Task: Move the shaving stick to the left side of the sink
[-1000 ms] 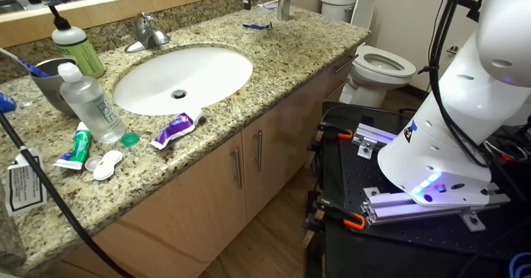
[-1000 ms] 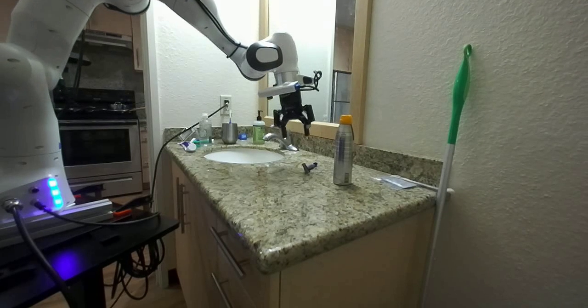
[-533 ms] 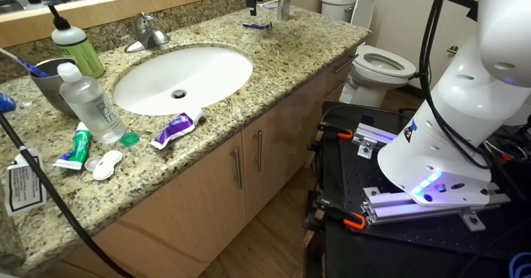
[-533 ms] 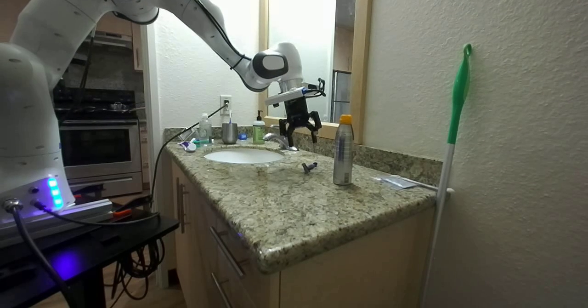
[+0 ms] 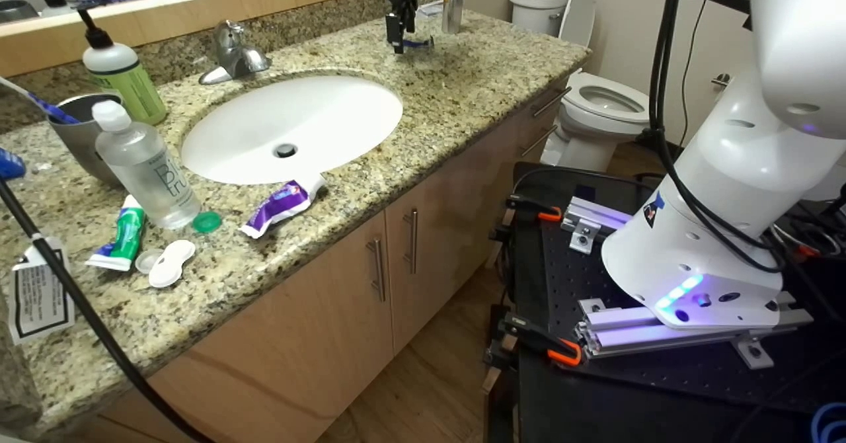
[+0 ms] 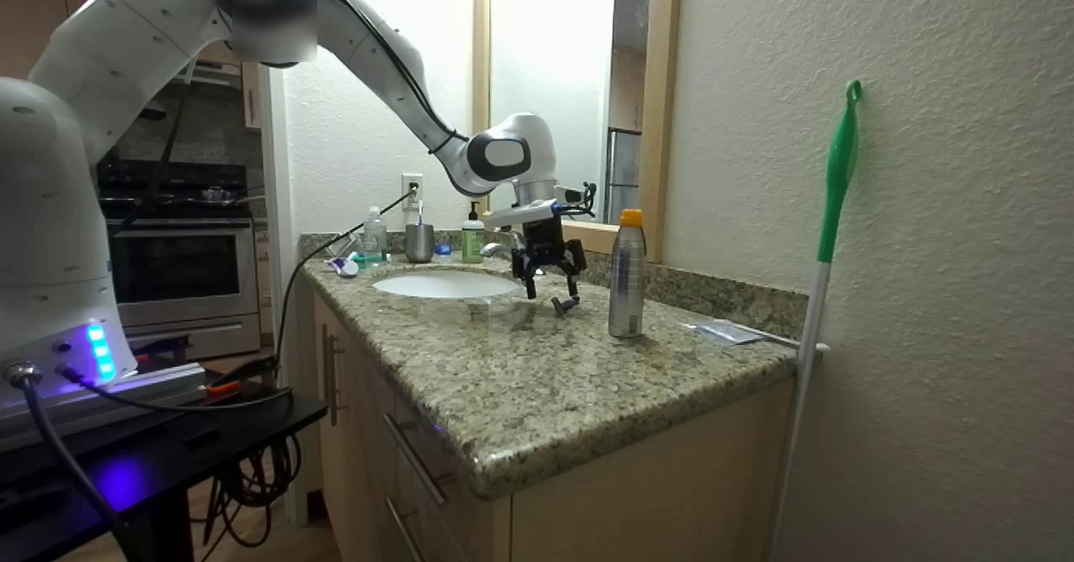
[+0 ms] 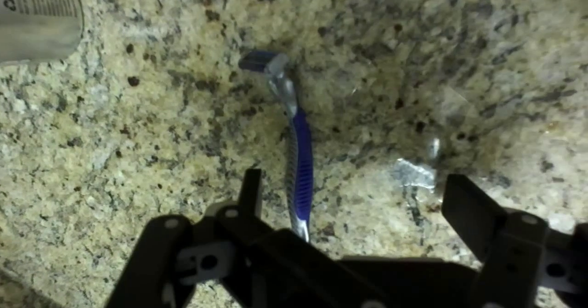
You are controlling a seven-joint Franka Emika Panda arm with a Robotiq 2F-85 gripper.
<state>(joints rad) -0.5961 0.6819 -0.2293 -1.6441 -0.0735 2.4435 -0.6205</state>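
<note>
Desk (image 6: 453,369): speckled granite, carrying every item listed below.

Sink (image 5: 330,122): white oval basin set into the desk.

Claw (image 7: 353,184): fingers (image 7: 468,213) well apart, nothing held. Low over the desk; whether they touch it I cannot tell.

Spray can (image 6: 627,285): upright, near the claw and apart from it.

Transparent bottle (image 5: 149,178) and green tube (image 5: 129,235): across the sink from my claw. I judge that to be the left side, so delivery is outstanding.

Shaving stick (image 7: 302,138): lying on the desk near the spray can, on the opposite side of the sink from that bottle. Step in hand, I judge: pick-up.

Handle (image 7: 303,174): in the wrist view it runs between my fingers, off centre, nearer the finger at that view's left; tail end hidden. The closing line runs roughly across it, which suits a pinch. Recommended: centre the handle first, lest one finger strike early and skid it; go low, since it is slim, without pressing on the desk; close slowly on the ribbed blue section; prove the hold with a small lift before travel.

Blade head (image 7: 259,62): away from the claw; keep outside the grip.
</note>
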